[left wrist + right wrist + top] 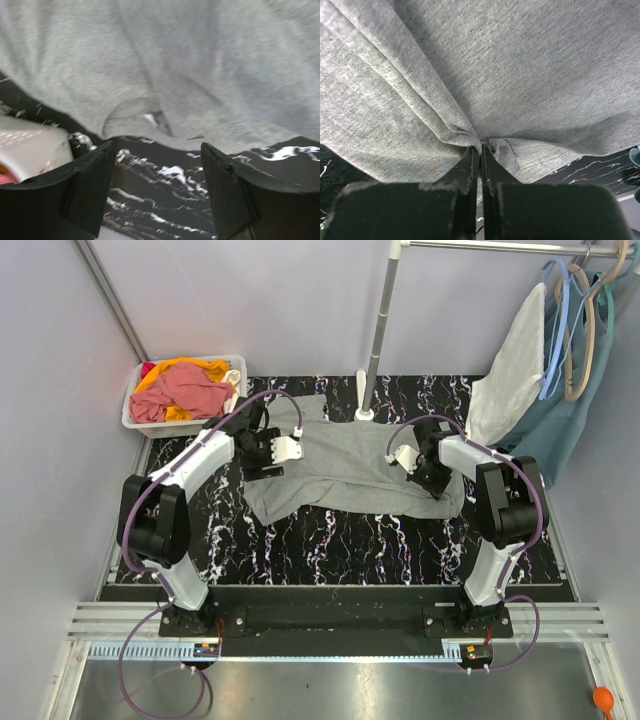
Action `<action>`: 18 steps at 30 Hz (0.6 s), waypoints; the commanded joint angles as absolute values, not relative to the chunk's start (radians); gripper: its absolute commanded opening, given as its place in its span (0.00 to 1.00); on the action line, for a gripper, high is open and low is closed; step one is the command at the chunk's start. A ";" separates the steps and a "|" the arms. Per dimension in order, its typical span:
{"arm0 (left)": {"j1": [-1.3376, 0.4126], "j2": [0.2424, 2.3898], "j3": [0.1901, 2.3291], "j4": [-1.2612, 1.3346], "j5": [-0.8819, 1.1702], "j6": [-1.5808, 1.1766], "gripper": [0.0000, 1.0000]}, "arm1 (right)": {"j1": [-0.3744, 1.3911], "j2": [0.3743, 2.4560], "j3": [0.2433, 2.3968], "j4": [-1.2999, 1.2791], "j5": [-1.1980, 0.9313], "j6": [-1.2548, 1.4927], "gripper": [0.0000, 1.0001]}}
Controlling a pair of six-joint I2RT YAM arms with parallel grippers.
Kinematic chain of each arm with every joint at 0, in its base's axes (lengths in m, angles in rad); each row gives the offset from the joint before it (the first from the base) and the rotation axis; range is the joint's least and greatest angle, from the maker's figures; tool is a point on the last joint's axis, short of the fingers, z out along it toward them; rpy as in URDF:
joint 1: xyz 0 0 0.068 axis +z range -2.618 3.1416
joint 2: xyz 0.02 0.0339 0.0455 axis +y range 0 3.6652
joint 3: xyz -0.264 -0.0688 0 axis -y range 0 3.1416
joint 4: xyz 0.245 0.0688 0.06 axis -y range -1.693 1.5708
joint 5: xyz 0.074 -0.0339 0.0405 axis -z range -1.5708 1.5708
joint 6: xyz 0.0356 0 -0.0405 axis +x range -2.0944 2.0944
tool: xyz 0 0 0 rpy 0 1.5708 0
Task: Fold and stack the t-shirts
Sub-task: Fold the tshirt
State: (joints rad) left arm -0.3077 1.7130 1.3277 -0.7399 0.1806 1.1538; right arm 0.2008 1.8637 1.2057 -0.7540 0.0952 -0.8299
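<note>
A grey t-shirt (345, 468) lies spread across the black marbled table (330, 540). My left gripper (265, 462) hovers at the shirt's left end, open and empty. In the left wrist view its two fingers (85, 190) stand wide apart just short of the shirt's collar (142, 116), with bare table between them. My right gripper (432, 480) is at the shirt's right end. In the right wrist view it (481, 147) is shut on a bunched pinch of the grey shirt (485, 65) near its stitched hem.
A white bin (134, 408) of red and orange clothes stands at the back left; its corner (27, 150) shows in the left wrist view. A rack pole (378, 335) stands behind the shirt. Hangers with white and teal garments (530, 370) hang at the back right.
</note>
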 commanded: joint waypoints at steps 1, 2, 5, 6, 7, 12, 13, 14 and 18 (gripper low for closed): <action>-0.290 1.733 1.325 -0.772 0.327 1.126 0.71 | 0.193 1.832 1.183 -0.746 0.103 -0.821 0.00; -0.290 1.741 1.328 -0.772 0.330 1.126 0.70 | 0.193 1.827 1.180 -0.747 0.103 -0.819 0.00; -0.287 1.773 1.339 -0.773 0.333 1.123 0.67 | 0.192 1.816 1.167 -0.746 0.109 -0.825 0.00; -0.287 1.790 1.344 -0.773 0.327 1.124 0.66 | 0.193 1.813 1.163 -0.746 0.110 -0.825 0.00; -0.285 1.798 1.347 -0.773 0.327 1.123 0.66 | 0.193 1.813 1.161 -0.746 0.110 -0.825 0.00; -0.282 1.844 1.373 -0.773 0.314 1.121 0.63 | 0.193 1.807 1.155 -0.746 0.106 -0.819 0.00; -0.282 1.848 1.377 -0.775 0.314 1.120 0.62 | 0.193 1.807 1.155 -0.746 0.106 -0.821 0.00; -0.282 1.853 1.378 -0.773 0.313 1.120 0.61 | 0.193 1.807 1.154 -0.746 0.104 -0.819 0.00; -0.281 1.876 1.384 -0.775 0.301 1.118 0.42 | 0.193 1.799 1.147 -0.749 0.106 -0.821 0.00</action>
State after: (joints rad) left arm -0.2874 1.8633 1.3346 -0.7776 0.2825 1.1213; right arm 0.2008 1.8374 1.1698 -0.7284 0.0963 -0.8295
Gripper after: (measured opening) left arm 0.509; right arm 0.014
